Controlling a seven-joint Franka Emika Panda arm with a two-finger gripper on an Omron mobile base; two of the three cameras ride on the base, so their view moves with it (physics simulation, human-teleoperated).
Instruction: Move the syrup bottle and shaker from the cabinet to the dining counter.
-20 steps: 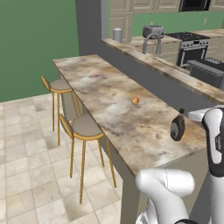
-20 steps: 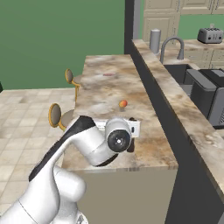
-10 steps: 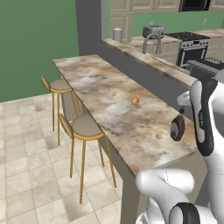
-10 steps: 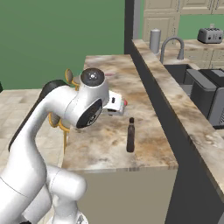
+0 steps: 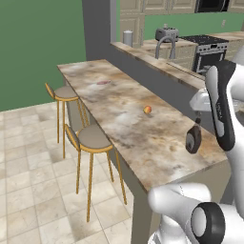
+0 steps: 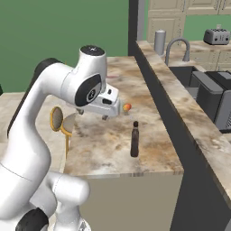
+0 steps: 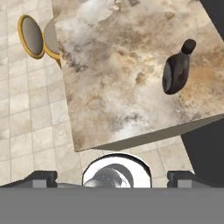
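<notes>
Brown and tan stone makes the top of the dining counter (image 6: 113,149), and that is where the task wants things put. Going left to right in the right base view, the white arm comes first, bent up high at about 10 o'clock. Next is the gripper (image 6: 104,102), lifted above the stone and well apart from everything. In the hand view its two dark tips sit far apart at the bottom corners, so the claw is wide and holds nothing.

A little orange ball (image 6: 127,107) lies on the stone just past the claw. It is not part of the job.

Then comes the syrup bottle (image 6: 134,140), standing upright on the stone by itself, near the close end. In the hand view the syrup bottle (image 7: 176,71) sits at about 2 o'clock. It stands alone with the claw up and wide, so I think this part of the job is done.

I cannot spot the shaker here. It is probably the next thing to fetch.
</notes>
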